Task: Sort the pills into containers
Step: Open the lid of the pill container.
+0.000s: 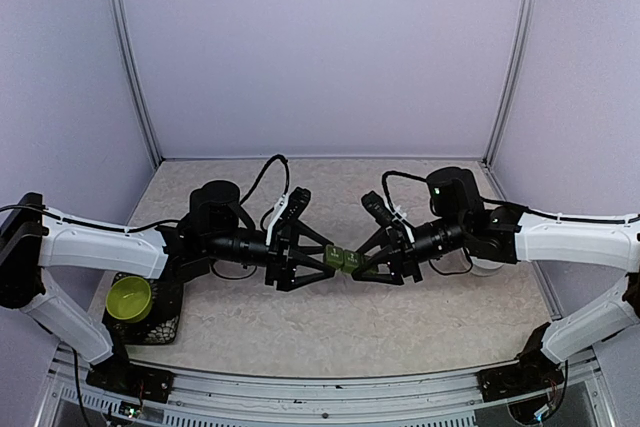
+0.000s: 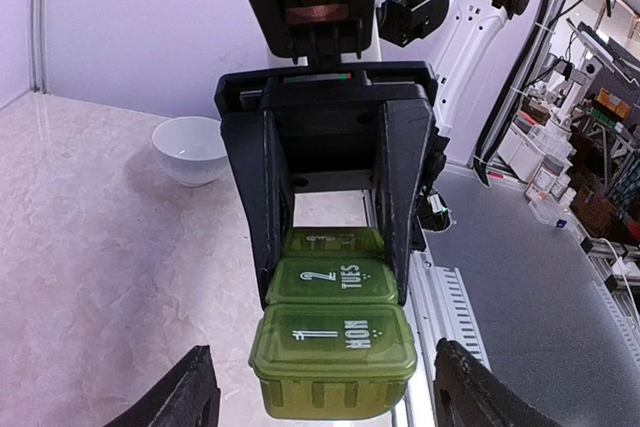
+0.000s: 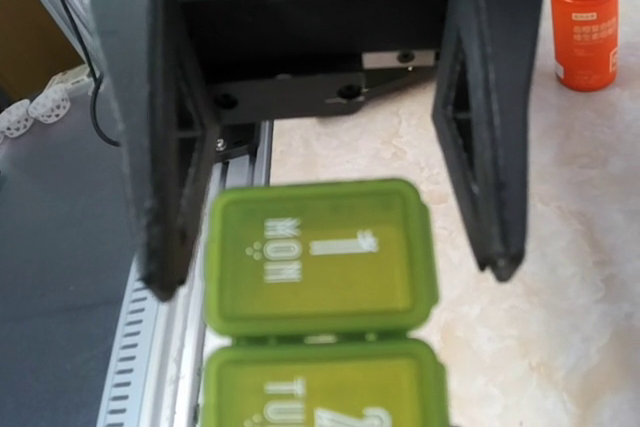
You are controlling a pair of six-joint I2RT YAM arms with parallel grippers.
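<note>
My right gripper (image 2: 335,282) is clamped on the green pill box (image 2: 335,352), held up between my two arms with its fingers pressing both sides of the TUES cell. The danger, as I judge it, is the hand-over. If the right lets go before the left has closed squarely, the box falls to the table (image 1: 300,327). An off-centre squeeze could twist it or pop a lid.

The MON cell juts toward my left gripper (image 3: 330,272), which is spread wide and holds nothing. One finger sits just beside that cell, the other apart. Every visible lid is closed, and no pills are in view.
</note>
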